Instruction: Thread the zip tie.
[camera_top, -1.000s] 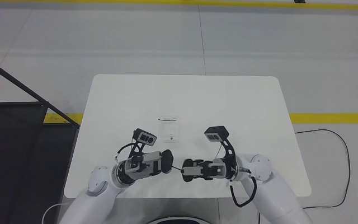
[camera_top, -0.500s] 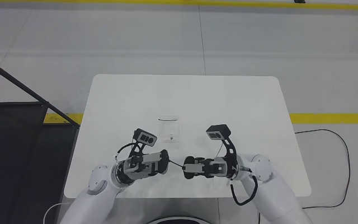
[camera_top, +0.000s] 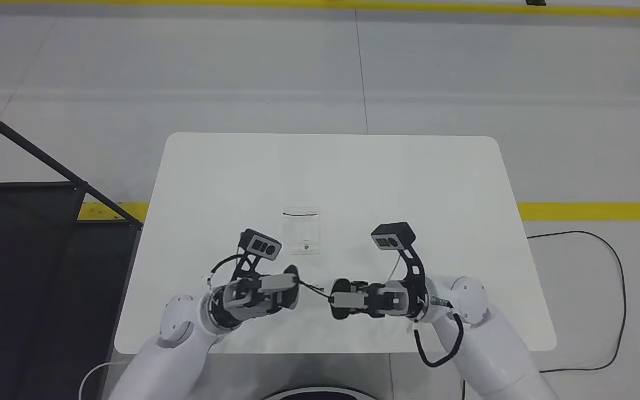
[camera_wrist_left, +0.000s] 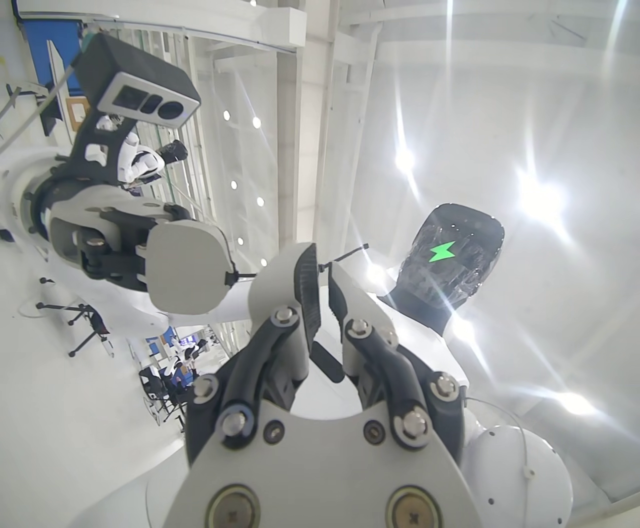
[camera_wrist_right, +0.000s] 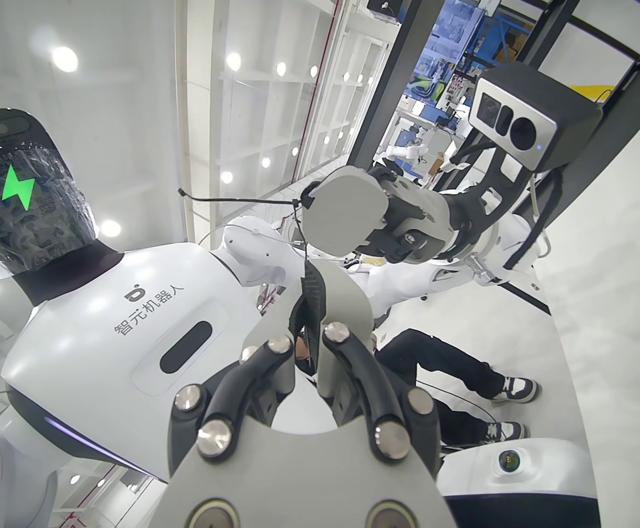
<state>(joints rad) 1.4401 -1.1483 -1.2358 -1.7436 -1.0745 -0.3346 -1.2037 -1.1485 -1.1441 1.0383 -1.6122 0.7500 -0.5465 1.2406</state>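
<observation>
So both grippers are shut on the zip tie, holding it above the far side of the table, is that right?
Not quite. Only the right gripper is shut on the zip tie, the left gripper is still closing, and the zip tie is above the near side of the table, close to the robot, not the far side. The top view shows this.

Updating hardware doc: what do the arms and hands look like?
Glossy white rounded shells on left arm and right arm. Both left hand and right hand: pale grey fingers, black ribbed pads, black links with silver bolts, grey base plate. Black bracket with camera box at each wrist; black cable loops by right wrist.
</observation>
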